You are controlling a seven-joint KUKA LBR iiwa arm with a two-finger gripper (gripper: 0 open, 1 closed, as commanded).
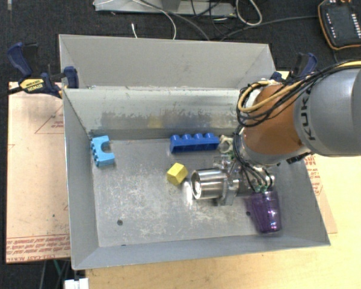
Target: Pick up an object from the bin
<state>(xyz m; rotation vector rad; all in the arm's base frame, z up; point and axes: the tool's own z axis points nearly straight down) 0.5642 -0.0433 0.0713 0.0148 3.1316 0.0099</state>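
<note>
One overhead view (slightly oblique) onto bin

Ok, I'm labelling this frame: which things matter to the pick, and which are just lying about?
In play:
pincer
silver metal cylinder, on its side right beside it, mid-bin

Lying about:
yellow cube
dark blue brick, back wall
light blue block, left
purple see-through piece, right

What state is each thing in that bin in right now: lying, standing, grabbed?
Light blue block: lying loose, far left.
Dark blue brick: lying along the back wall.
Yellow cube: loose, mid-bin.
Silver cup: on its side, beside the claw.
Purple piece: lying loose, front right.
</note>
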